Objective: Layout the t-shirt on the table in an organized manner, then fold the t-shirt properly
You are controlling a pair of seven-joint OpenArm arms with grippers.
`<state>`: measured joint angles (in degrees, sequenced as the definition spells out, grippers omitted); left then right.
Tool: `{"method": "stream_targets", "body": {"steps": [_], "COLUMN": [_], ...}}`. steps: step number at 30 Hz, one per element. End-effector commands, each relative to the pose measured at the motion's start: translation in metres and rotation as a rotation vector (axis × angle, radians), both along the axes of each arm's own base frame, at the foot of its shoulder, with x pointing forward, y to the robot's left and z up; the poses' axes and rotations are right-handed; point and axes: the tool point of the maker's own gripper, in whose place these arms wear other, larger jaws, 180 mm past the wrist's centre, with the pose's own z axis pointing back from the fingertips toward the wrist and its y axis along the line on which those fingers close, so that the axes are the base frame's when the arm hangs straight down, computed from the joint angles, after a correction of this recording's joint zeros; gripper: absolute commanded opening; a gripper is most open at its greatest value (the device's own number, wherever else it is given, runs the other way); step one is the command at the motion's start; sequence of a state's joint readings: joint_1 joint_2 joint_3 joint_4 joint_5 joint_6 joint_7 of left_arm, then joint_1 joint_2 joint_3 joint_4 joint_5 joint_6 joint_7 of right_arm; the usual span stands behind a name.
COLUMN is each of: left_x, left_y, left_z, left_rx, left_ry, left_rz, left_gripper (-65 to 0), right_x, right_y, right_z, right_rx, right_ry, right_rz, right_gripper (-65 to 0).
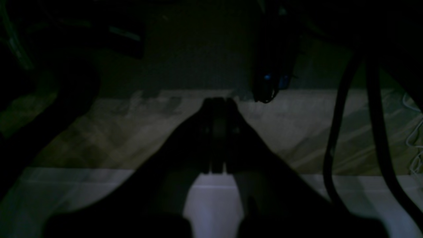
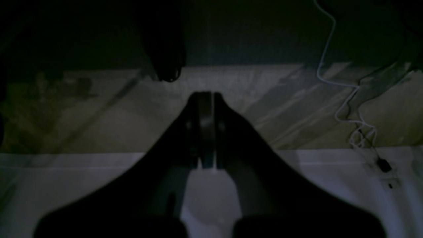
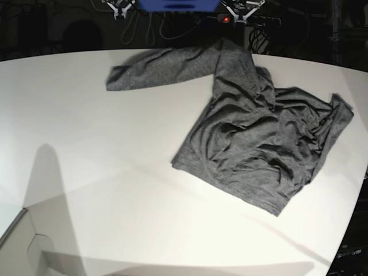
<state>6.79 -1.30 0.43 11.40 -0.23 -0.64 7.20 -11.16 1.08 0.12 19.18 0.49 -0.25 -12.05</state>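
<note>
The heathered dark grey t-shirt lies crumpled on the white table, toward the back right. One sleeve stretches left along the far edge, and the body is wrinkled with the right side bunched up. Only a small part of each arm shows in the base view. In the dark left wrist view my left gripper is shut with nothing between its fingers. My right gripper in the right wrist view is shut and empty too. Both wrist views look at a dim floor and a white ledge; the t-shirt does not appear in them.
Cables and robot mounts sit behind the table's far edge. The table's curved right edge runs close to the shirt's right side. A white cord trails over the dim floor, and dark cables hang at the right.
</note>
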Motion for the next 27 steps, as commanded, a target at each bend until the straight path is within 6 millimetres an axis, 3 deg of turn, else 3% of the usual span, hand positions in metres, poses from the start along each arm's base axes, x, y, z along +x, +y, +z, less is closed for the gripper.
{"method": "stream_targets", "body": {"steps": [1,7,16,21,27], "left_x": [0.007,0.01,0.014,0.01,0.01], "left_y": [0.013,0.025,0.017,0.001,-0.003], "left_z": [0.0,0.001,0.0,0.0,0.0], "left_rx": [0.025,0.044,0.03,0.01,0.005], "left_ry": [-0.011,-0.015,-0.021,-0.012,-0.012], "left_rz": [-0.007,-0.009,-0.083,-0.087,-0.079], "left_gripper": [-64.9,-64.9,-64.9,-64.9,-64.9], "right_x": [-0.001,0.002,0.0,-0.001,0.006], "right_y": [0.007,0.015,0.02,0.007,-0.011], "right_z": [0.0,0.0,0.0,0.0,0.0], "right_rx": [0.014,0.026,0.035,0.015,-0.011], "right_ry": [0.004,-0.001,0.002,0.004,-0.011], "right_rz": [-0.008,-0.01,0.0,0.006,0.018], "right_gripper": [-65.0,-65.0,-65.0,-65.0,-65.0]}}
